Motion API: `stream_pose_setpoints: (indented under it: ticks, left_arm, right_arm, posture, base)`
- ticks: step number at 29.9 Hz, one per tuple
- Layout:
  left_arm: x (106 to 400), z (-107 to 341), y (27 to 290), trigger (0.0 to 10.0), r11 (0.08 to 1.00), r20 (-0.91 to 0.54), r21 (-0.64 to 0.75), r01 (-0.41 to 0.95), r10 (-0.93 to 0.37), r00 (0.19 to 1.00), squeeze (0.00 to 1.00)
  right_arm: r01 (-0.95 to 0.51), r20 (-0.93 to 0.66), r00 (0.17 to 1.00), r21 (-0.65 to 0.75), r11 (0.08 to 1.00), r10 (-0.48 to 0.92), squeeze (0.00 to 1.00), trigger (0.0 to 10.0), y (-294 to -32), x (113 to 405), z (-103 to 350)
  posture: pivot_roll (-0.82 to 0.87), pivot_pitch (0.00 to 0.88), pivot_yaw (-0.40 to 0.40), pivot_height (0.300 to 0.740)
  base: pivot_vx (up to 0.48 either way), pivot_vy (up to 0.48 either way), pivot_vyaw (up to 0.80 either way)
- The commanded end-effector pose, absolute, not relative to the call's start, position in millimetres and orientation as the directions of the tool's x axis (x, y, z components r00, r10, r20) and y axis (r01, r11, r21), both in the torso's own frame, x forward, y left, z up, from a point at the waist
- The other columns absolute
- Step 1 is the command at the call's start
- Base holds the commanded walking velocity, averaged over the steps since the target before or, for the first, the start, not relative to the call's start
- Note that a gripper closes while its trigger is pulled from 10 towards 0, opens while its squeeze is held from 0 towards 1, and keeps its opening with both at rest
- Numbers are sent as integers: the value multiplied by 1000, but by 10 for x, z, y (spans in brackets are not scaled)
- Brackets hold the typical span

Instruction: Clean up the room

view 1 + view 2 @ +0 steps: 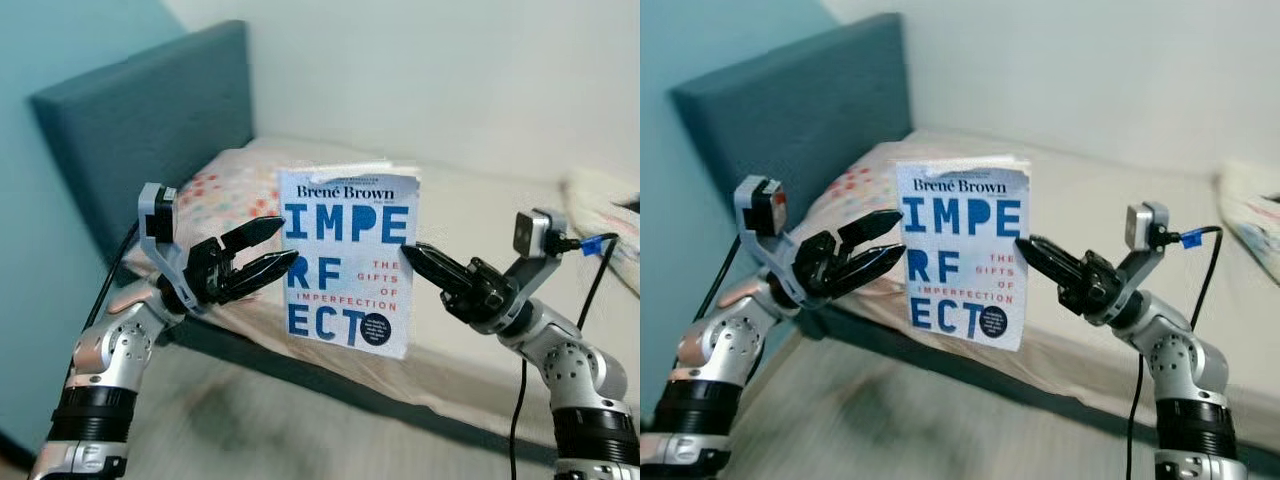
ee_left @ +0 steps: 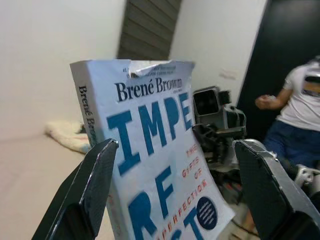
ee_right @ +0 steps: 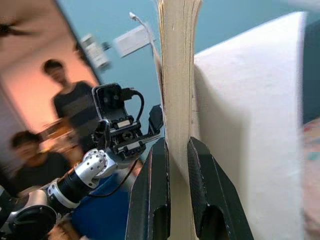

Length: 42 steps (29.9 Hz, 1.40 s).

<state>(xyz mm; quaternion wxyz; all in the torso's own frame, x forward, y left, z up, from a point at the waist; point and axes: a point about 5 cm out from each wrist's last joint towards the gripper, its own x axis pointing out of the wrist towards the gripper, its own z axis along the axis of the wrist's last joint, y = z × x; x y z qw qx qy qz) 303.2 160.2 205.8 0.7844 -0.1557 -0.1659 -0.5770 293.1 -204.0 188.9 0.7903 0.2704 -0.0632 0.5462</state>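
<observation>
A white paperback book with large blue letters stands upright in the air in front of the bed. My right gripper is shut on the book's right edge; the right wrist view shows both fingers clamped on the page edge of the book. My left gripper is at the book's left edge, by the spine, and is open, one finger tip above the other. In the left wrist view the book stands between the two wide-spread fingers.
Behind the book is a bed with a beige mattress, a flower-patterned pillow and a blue headboard. A folded cloth lies at the bed's right. People stand in the room behind me.
</observation>
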Motion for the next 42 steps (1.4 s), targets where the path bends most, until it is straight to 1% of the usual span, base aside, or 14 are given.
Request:
stream_pose_setpoints:
  ticks: [1, 4, 7, 14, 19, 20, 23, 24, 26, 30, 32, 36, 42]
  left_arm:
    - [3058, 2095, 1633, 10000, 312, 424, -25, 950, -857, 293, 0]
    - [3110, 2077, 1670, 10000, 377, 408, -12, 926, -844, 349, 0]
    - [3128, 2077, 1685, 10000, 400, 406, -8, 917, -836, 368, 0]
    - [3117, 2053, 1680, 10000, 400, 403, 2, 917, -839, 365, 0]
    - [3145, 2013, 1670, 10000, 427, 398, -2, 904, -829, 392, 0]
    - [3126, 2008, 1655, 10000, 407, 398, -2, 913, -838, 374, 0]
    - [3111, 2004, 1643, 10000, 392, 398, 0, 920, -844, 360, 0]
    - [3083, 1985, 1619, 10000, 368, 387, 5, 930, -858, 337, 0]
    - [3072, 1963, 1596, 10000, 362, 371, 14, 932, -867, 332, 0]
    - [3093, 1909, 1536, 10000, 372, 341, 16, 928, -875, 345, 0]
    - [3080, 1910, 1513, 10000, 354, 347, 14, 935, -879, 327, 0]
    - [3063, 1901, 1502, 10000, 341, 349, 13, 940, -882, 316, 0]
    - [3068, 1889, 1503, 10000, 345, 346, 9, 939, -882, 321, 0]
  right_arm:
    - [-908, 417, 387, 330, 260, 822, 0, 10000, -2058, 2916, 1965]
    - [-900, 405, 402, 338, 274, 821, 0, 10000, -2056, 2916, 1944]
    - [-899, 398, 404, 340, 277, 824, 0, 10000, -2046, 2909, 1933]
    - [-901, 375, 386, 351, 257, 843, 0, 10000, -1981, 2908, 1913]
    - [-905, 371, 363, 357, 230, 855, 0, 10000, -1931, 2903, 1913]
    - [-904, 365, 364, 361, 230, 857, 0, 10000, -1924, 2906, 1901]
    - [-903, 360, 364, 363, 231, 859, 0, 10000, -1918, 2907, 1891]
    - [-902, 352, 360, 368, 226, 864, 0, 10000, -1894, 2906, 1877]
    - [-902, 347, 353, 372, 218, 869, 0, 10000, -1868, 2903, 1868]
    - [-899, 311, 333, 388, 201, 890, 0, 10000, -1773, 2907, 1807]
    - [-898, 295, 325, 393, 196, 899, 0, 10000, -1738, 2910, 1771]
    - [-901, 293, 311, 395, 182, 904, 0, 10000, -1718, 2898, 1758]
    - [-900, 286, 307, 398, 179, 908, 0, 10000, -1708, 2911, 1747]
  posture:
    - [-125, 0, -32, 740]
    - [-127, 0, -32, 740]
    - [-127, 0, -32, 740]
    - [-124, 0, -40, 740]
    - [-119, 0, -42, 740]
    - [-119, 0, -42, 740]
    - [-119, 0, -42, 740]
    - [-120, 0, -43, 740]
    - [-119, 0, -42, 740]
    - [-113, 0, -40, 740]
    - [-114, 0, -40, 740]
    - [-108, 0, -42, 740]
    - [-104, 0, -40, 740]
  base:
    - [0, 0, -800]
    - [0, 0, 0]
    - [0, 0, 0]
    - [0, 0, 0]
    - [0, 0, 0]
    - [0, 0, 0]
    - [0, 0, 0]
    - [0, 0, 0]
    - [0, 0, 0]
    - [0, 0, 0]
    - [0, 0, 0]
    - [0, 0, 0]
    - [0, 0, 0]
